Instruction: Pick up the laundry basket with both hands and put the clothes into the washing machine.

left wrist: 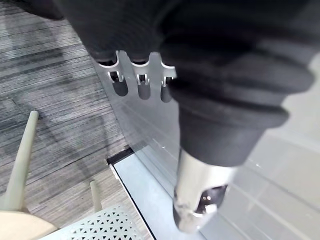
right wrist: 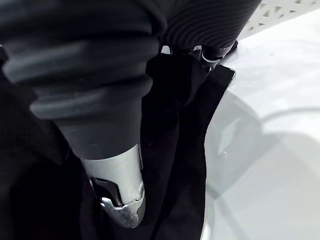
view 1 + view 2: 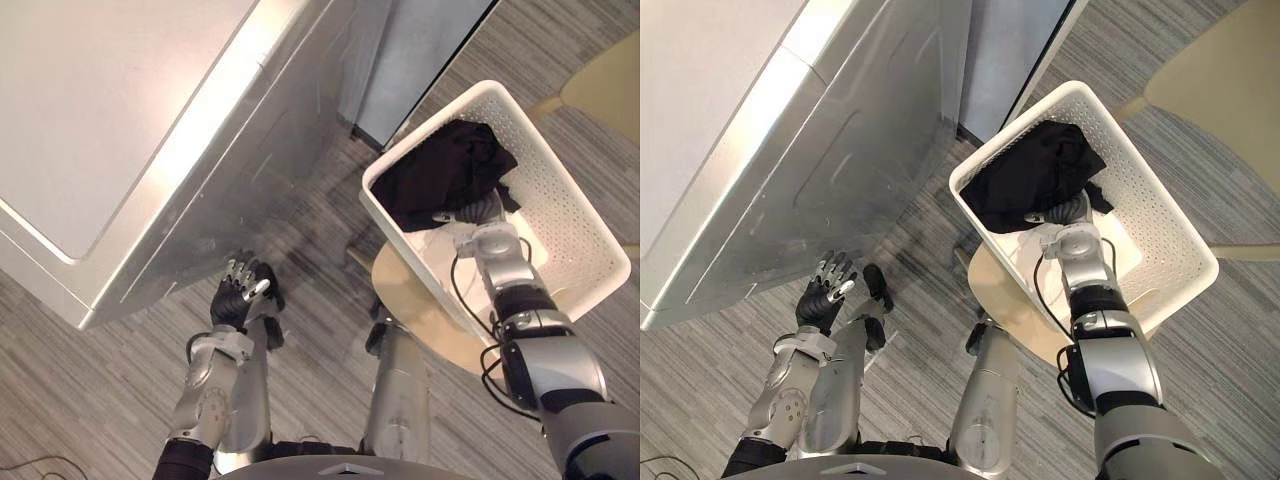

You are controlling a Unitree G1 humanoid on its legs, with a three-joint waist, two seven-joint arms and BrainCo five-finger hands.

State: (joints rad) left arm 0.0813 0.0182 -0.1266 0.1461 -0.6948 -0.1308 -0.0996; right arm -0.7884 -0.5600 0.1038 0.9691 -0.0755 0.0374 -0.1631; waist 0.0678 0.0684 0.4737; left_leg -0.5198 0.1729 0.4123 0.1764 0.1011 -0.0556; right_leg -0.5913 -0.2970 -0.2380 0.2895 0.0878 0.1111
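A white perforated laundry basket [image 3: 572,205] rests on a round beige stool [image 3: 418,300] at my right. Black clothes [image 3: 445,170] are heaped at its far end. My right hand [image 3: 482,210] reaches into the basket and meets the edge of the heap; in the right wrist view its thumb [image 2: 117,195] lies against the black cloth [image 2: 175,125], above the basket's white floor [image 2: 270,150]. My left hand [image 3: 243,290] is open, held low beside the silver washing machine [image 3: 120,120], close to its side panel and holding nothing.
A grey panel [image 3: 420,50] stands behind the machine next to the basket. A beige chair [image 3: 610,85] sits at the far right. Striped grey carpet [image 3: 310,300] lies between the machine and the stool.
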